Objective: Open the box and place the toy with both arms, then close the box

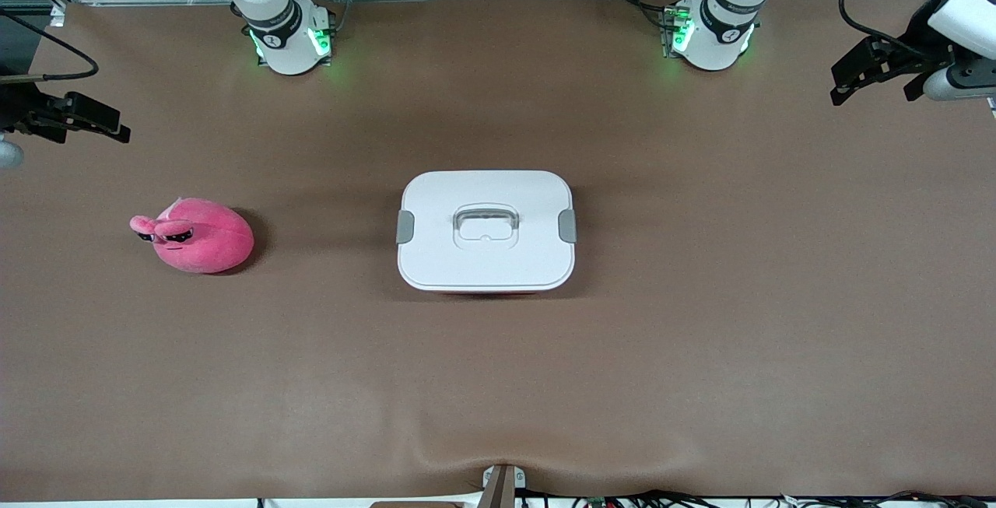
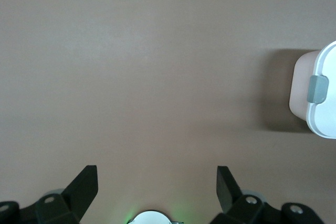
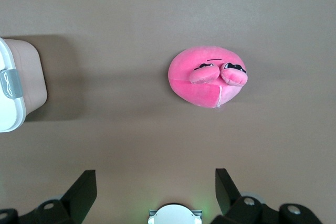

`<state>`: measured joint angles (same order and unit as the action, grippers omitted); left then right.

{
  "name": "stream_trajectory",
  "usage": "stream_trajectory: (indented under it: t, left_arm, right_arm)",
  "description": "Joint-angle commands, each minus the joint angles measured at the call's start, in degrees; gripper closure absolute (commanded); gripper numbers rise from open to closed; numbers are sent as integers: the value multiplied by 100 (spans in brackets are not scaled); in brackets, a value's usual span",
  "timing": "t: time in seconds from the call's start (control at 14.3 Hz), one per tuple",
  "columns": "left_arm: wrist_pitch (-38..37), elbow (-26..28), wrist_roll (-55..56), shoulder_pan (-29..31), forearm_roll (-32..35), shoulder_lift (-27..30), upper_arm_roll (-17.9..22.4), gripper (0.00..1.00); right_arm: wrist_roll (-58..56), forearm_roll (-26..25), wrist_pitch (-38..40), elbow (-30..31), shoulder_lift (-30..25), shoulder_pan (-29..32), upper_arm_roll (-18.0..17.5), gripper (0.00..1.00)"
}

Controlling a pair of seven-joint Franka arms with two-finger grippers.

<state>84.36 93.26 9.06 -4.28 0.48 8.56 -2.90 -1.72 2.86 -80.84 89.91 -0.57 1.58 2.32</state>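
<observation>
a brown table [image 1: 700, 352] carries the box [image 1: 486, 230], lid on, at its middle, and the toy [image 1: 198, 236] well apart toward the right arm's end. the right gripper [image 3: 152, 190] hangs spread and empty above that end, near the toy; the left gripper [image 2: 157, 187], spread too, hangs over the left arm's end, away from the box
</observation>
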Motion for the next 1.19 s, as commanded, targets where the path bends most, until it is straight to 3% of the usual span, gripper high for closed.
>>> stream_trajectory:
  t: [0.0,1.12]
  left_arm:
    - [-139,-291,-27,32,-31,-188,0,0]
    - [-148,-124,26,32,-31,-100,-9,0]
  right_arm:
    - [-74,-40,24,53,-40,106,-65,0]
    - [-74,-32,112,395,-5,106,-65,0]
